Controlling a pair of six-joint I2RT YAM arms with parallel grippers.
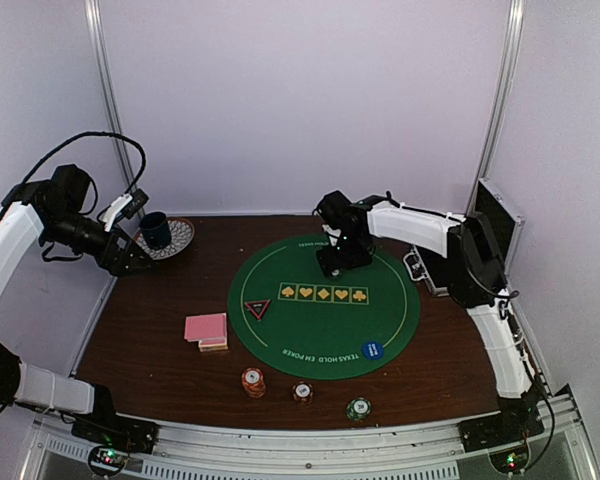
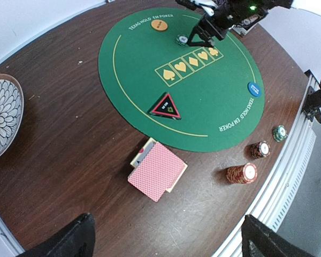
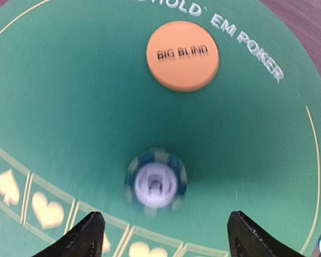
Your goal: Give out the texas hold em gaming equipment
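Right gripper point(image 3: 164, 225): my fingers stand well apart with nothing clamped. Below and between them a single green-and-white chip point(image 3: 156, 182) lies flat on the green mat point(image 3: 64, 107). It sits just past the row of suit boxes, on the near side of the orange BIG BLIND disc point(image 3: 182, 55). The chip is blurred, so I cannot read its edge.

Left gripper point(image 2: 167, 225): spread as wide as it goes and empty, hanging high over the left side of the table point(image 2: 69, 160).

Rest of the kit:
- The deck of cards point(image 2: 157, 171) lies off the mat's near-left edge, slightly skewed.
- The red triangle point(image 2: 166, 106) and blue disc point(image 2: 254, 89) are on the mat.
- The orange stack point(image 2: 242, 173), darker stack point(image 2: 260, 149) and lone green chip point(image 2: 280, 133) sit along the near table edge.

Handling, as I judge it:
- **Chips:** light, rigid and smooth-rimmed. One lying flat offers only a thin edge, so I would pinch across the diameter with my tips nearly on the mat. It is likely to skid or tip up if I close off-centre.
- **Stacks:** squeeze low on the sides, or the upper chips may shear off.
- **Cards:** thin, bendy and slick. I would take the deck across its long edges. A single card flat on wood gives almost no purchase.
- **Discs and triangle:** stiff and low, so I would grip them by the rim.
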